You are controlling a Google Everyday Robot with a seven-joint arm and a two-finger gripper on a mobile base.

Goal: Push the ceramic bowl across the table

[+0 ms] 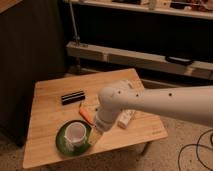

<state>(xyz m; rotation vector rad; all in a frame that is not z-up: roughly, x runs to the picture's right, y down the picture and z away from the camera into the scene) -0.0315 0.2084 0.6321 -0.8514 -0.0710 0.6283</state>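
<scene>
The ceramic bowl (pixel 62 145) is a wide dark green dish at the front left of the light wooden table (pixel 50 102). A small white cup (pixel 75 133) stands inside it. My gripper (pixel 95 136) hangs well above the bowl's right rim, not touching it, at the end of the white arm (pixel 150 102) that reaches in from the right. The arm hides part of the table's middle.
A black rectangular object (pixel 73 96) lies behind the bowl. An orange object (pixel 85 114) lies between it and the gripper. A white bottle (pixel 126 119) lies partly under the arm. Metal shelf rails (pixel 135 57) run behind the table, and a cable (pixel 197 150) lies on the floor at right.
</scene>
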